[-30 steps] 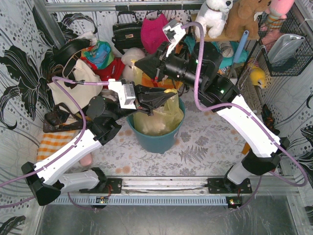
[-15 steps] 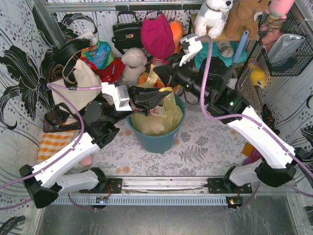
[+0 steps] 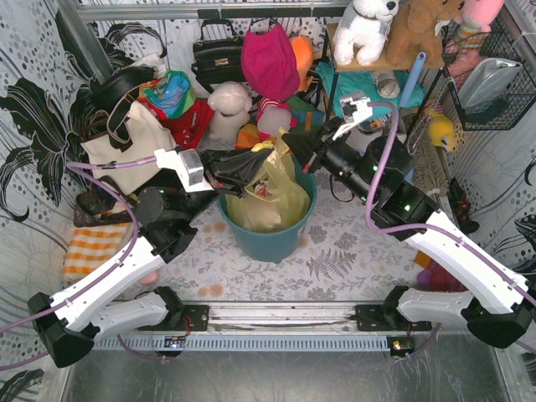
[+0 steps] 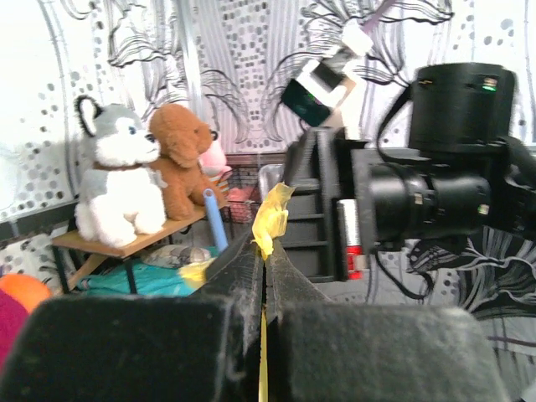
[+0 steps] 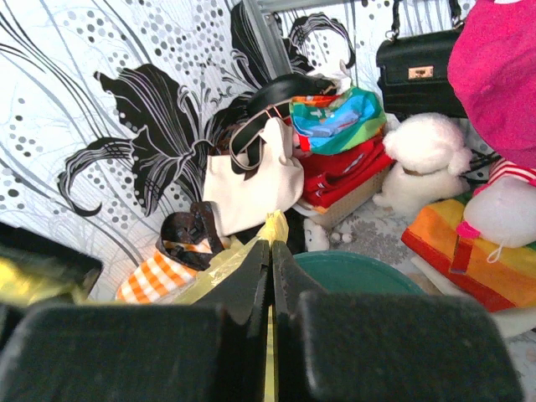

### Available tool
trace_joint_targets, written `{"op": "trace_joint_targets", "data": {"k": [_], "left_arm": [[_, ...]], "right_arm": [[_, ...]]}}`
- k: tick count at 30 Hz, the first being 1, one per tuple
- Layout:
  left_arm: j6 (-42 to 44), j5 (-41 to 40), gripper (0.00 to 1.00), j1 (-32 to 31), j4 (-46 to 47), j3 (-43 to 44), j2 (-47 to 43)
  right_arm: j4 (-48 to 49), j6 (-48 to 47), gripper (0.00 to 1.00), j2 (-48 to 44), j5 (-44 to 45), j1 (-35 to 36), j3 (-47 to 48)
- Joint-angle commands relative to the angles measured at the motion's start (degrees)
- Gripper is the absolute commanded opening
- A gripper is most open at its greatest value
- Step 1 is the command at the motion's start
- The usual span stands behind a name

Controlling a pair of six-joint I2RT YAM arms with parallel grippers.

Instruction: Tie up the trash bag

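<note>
While the trash bag [image 3: 270, 199] sits in the teal bin [image 3: 272, 241] mid-worktop [image 3: 352, 251], the left claw [image 3: 261, 159] and right claw [image 3: 291, 144] each clamp shut on a top flap, apparently holding the ends ready for knotting.

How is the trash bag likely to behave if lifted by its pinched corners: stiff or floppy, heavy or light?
Probably floppy: the trash bag sags in folds into the teal bin between the left gripper and right gripper. Likely light, since crumpled paper shows through. The thin film might slip: only small tufts poke past the shut jaws.
</note>
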Motion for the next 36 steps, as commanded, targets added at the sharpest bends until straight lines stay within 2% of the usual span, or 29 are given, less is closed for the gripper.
{"op": "trace_joint_targets", "data": {"k": [1, 8, 13, 25, 36], "left_arm": [[-1.0, -7.7, 0.0, 1.1, 3.6, -1.7, -1.4], [-1.4, -14.1, 0.0, 1.7, 4.4, -3.9, -2.9], [-1.5, -14.5, 0.0, 2.0, 3.1, -3.3, -2.5], [-2.1, -14.0, 0.0, 2.4, 1.6, -2.0, -1.1], [-2.3, -13.3, 0.0, 2.5, 0.4, -1.3, -1.1]], "right_arm": [[11.9, 1.6, 0.0, -4.3, -2.8, -0.1, -4.8], [16.6, 1.8, 0.0, -6.9, -8.1, -0.1, -9.6], [19.0, 2.3, 0.0, -7.6, -15.5, -0.1, -11.7], [16.4, 4.6, 0.0, -6.1, -25.5, 0.0, -11.7], [9.2, 1.5, 0.0, -4.8, -20.6, 2.8, -10.6]]}}
